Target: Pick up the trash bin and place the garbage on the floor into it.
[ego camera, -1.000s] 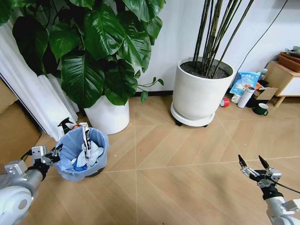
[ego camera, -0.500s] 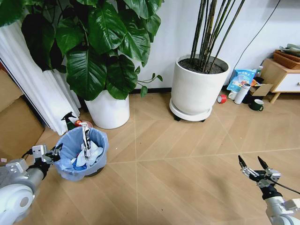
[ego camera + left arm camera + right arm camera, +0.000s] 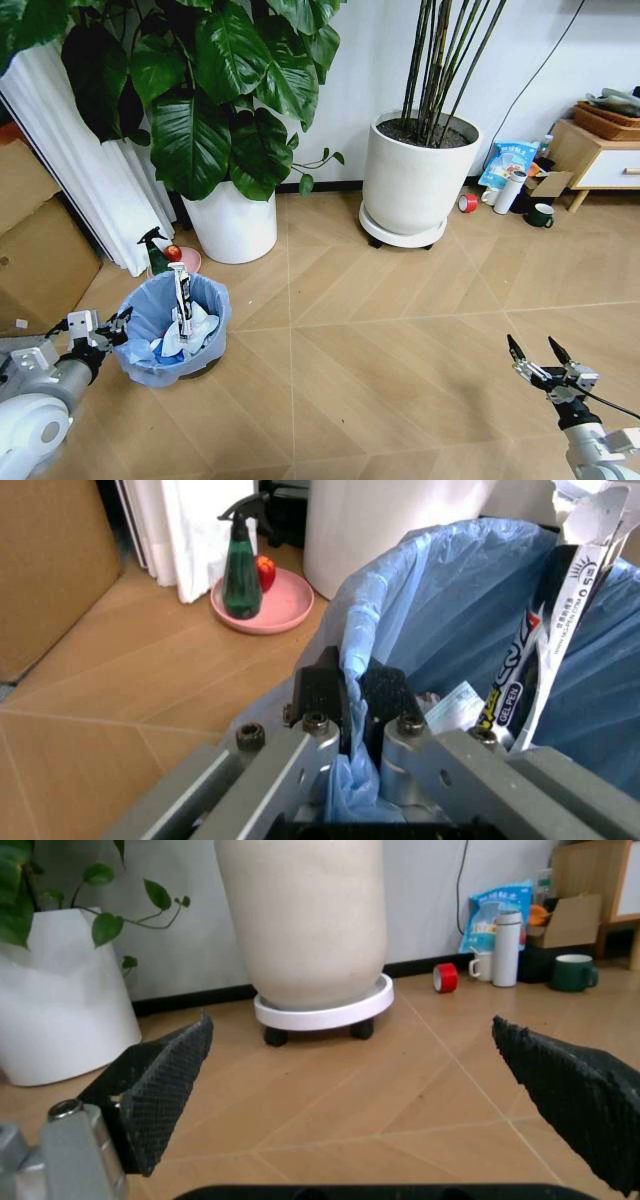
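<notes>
The trash bin [image 3: 170, 335], dark with a light-blue bag folded over its rim, is at the lower left of the head view. My left gripper [image 3: 112, 329] is shut on its rim; in the left wrist view the two black fingers [image 3: 320, 694] pinch the blue bag edge [image 3: 362, 634]. Garbage lies inside the bin: a black-white strip [image 3: 182, 292] [image 3: 548, 649] stands upright among white tissues [image 3: 198, 325]. My right gripper [image 3: 531, 352] hovers low at the right over bare floor, open with nothing between its fingers [image 3: 160, 1084].
A leafy plant in a white pot [image 3: 233, 222] stands behind the bin. A second white pot [image 3: 415, 180] sits on a wheeled dolly. Green spray bottle [image 3: 240, 574] on a pink dish, cardboard [image 3: 35, 250] at left, red tape [image 3: 467, 202], mug [image 3: 541, 214] and cabinet [image 3: 600, 165] at right.
The whole head view has shifted, showing more floor and room, so the camera moved. The left gripper keeps its hold on the bin rim. The right gripper stays open.
</notes>
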Available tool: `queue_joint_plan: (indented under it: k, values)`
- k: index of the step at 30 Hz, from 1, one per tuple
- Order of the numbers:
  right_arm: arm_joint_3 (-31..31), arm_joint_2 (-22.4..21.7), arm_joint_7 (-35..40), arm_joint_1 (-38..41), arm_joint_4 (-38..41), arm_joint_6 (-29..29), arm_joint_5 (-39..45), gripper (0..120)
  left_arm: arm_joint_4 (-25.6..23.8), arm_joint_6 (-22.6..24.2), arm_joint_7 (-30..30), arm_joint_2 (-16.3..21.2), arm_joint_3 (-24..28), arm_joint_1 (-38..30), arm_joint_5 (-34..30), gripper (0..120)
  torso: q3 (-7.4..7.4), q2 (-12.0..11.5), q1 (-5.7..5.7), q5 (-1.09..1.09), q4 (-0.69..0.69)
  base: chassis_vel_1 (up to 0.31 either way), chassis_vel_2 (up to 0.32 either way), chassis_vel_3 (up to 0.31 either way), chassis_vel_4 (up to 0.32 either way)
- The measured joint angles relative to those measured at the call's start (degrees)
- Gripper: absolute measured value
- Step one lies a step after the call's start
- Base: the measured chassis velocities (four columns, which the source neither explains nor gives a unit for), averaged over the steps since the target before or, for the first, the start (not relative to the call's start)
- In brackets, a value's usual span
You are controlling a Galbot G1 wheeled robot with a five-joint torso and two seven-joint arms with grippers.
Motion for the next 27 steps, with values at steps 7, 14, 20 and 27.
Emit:
queue_joint_plan:
  k: [7,14,20,27]
  values:
    - [0.3,0.0,0.0,-0.2,0.2,0.0,0.2,100,0.0,0.0,0.1,0.3,0.1,-0.2,-0.2,0,0.00,0.0,0.00,0.01,0.00,0.115,-0.121,-0.114,0.119]
    - [0.3,0.2,-0.1,-0.4,0.2,0.0,0.3,100,0.0,0.0,0.1,0.4,0.2,-0.3,-0.4,0,0.00,0.0,0.00,0.00,0.00,0.078,-0.162,-0.070,0.157]
    - [0.4,0.2,-0.2,-0.4,0.3,0.0,0.3,100,0.0,0.0,0.1,0.6,0.2,-0.3,-0.5,0,0.00,0.0,0.01,0.00,0.01,0.070,-0.218,-0.067,0.200]
    - [0.6,0.1,-0.3,-0.8,0.4,0.1,0.3,100,-0.1,0.0,0.1,0.5,0.0,-0.2,-0.5,0,0.00,0.0,0.00,0.01,-0.01,0.077,-0.215,-0.075,0.217]
